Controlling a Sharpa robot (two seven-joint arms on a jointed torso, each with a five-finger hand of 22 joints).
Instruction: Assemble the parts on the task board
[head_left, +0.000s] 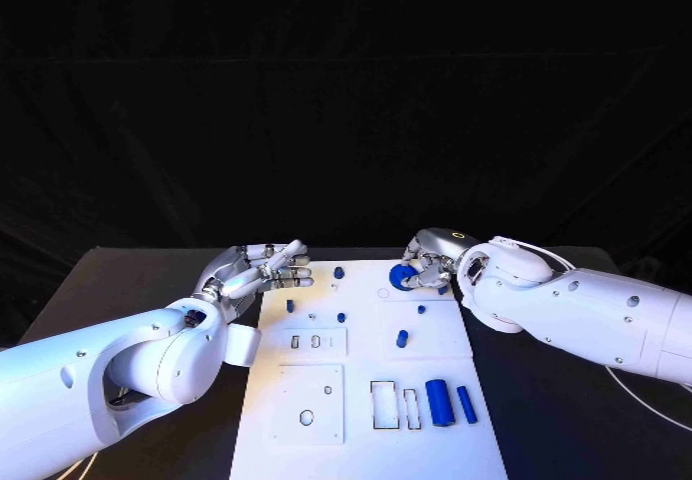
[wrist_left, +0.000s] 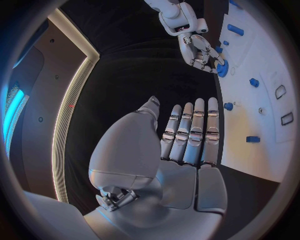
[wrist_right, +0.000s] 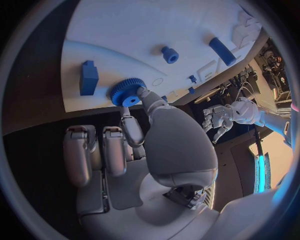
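A blue gear sits at the far right corner of the task board, pinched by the right hand, while the left hand hovers with fingers straight and empty over the board's far left edge.

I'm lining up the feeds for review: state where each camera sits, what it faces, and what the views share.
Head view: on the robot's head, looking down at the task board; both arms, left hand, right hand.
Left wrist view: behind the left hand, fingers straight, facing the board's edge.
Right wrist view: behind the right hand, its fingers pinching the blue gear.
Shared: all three show the gear, board and both hands.
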